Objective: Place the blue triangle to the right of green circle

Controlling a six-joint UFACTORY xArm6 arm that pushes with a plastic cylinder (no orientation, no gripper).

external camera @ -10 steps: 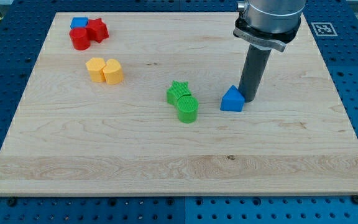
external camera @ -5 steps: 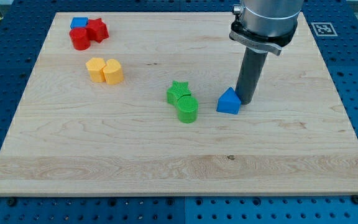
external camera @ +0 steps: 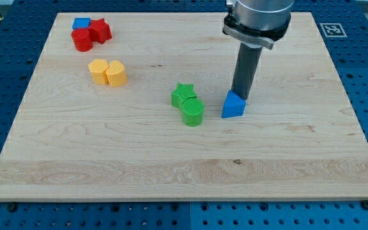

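Observation:
The blue triangle (external camera: 233, 106) lies on the wooden board (external camera: 171, 172), a short gap to the right of the green circle (external camera: 193, 112). A green star (external camera: 183, 94) touches the green circle on its upper left. My tip (external camera: 241, 98) stands just behind the blue triangle, at its upper right edge, touching it or nearly so.
A red circle (external camera: 81, 40), a red star (external camera: 99, 30) and a blue cube (external camera: 81, 23) cluster at the view's top left. A yellow pair (external camera: 107, 71) sits below them. A fiducial marker (external camera: 331, 29) is off the board's top right corner.
My tip has moved to the view's left and slightly up. The blue triangle has slid a little left, closer to the green circle.

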